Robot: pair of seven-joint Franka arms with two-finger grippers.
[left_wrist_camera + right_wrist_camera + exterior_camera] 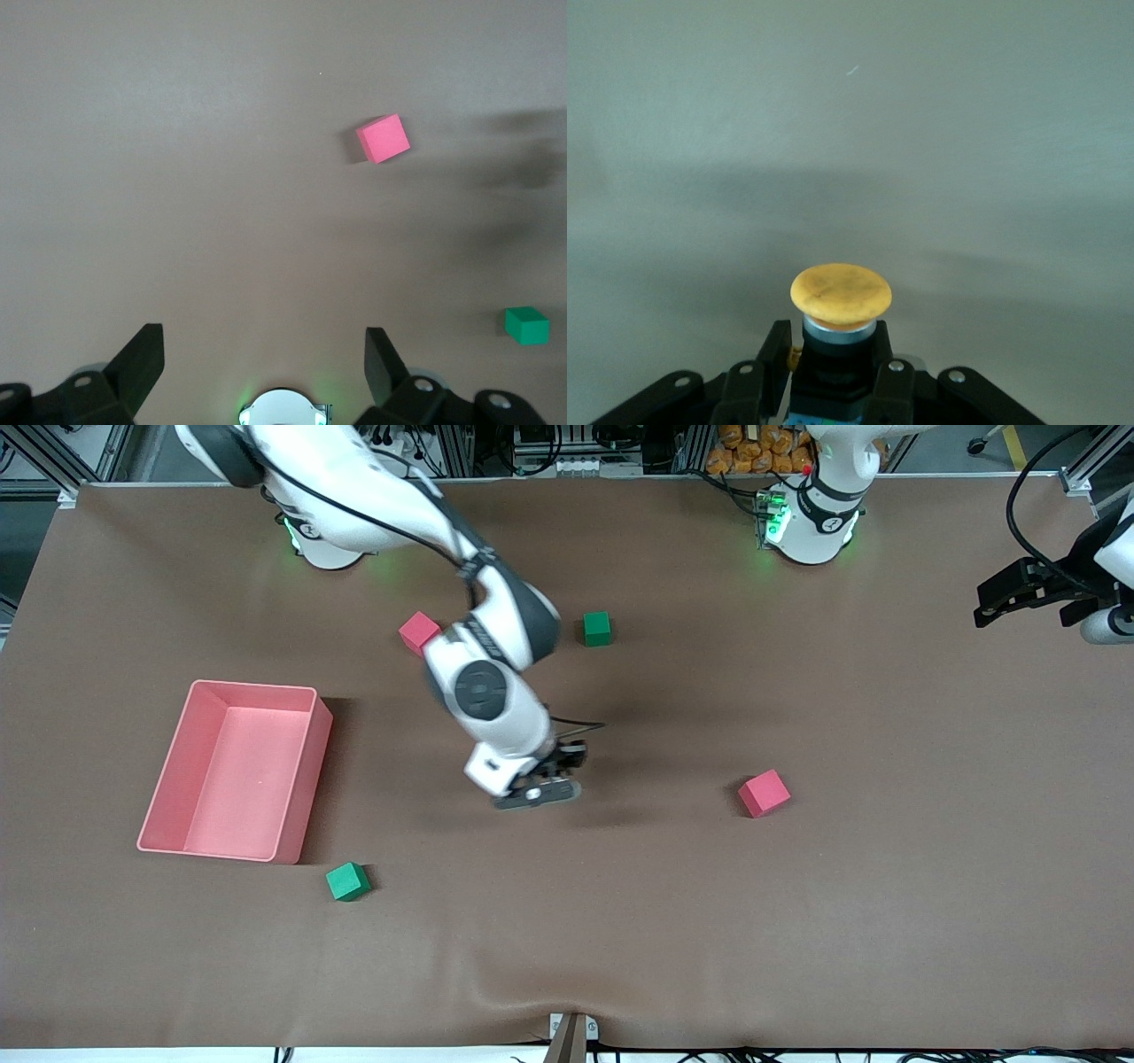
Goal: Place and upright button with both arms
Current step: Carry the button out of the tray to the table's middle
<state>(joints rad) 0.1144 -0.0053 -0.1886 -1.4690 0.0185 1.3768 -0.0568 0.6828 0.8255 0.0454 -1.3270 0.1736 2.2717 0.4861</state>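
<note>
My right gripper is low over the middle of the table and hides the button in the front view. In the right wrist view this gripper is shut on the button's black body. The round orange cap sticks out past the fingertips over bare brown cloth. My left gripper waits in the air over the left arm's end of the table. It is open and empty in the left wrist view.
A pink bin stands toward the right arm's end. A pink cube and a green cube lie near the bases. Another pink cube and another green cube lie nearer the front camera.
</note>
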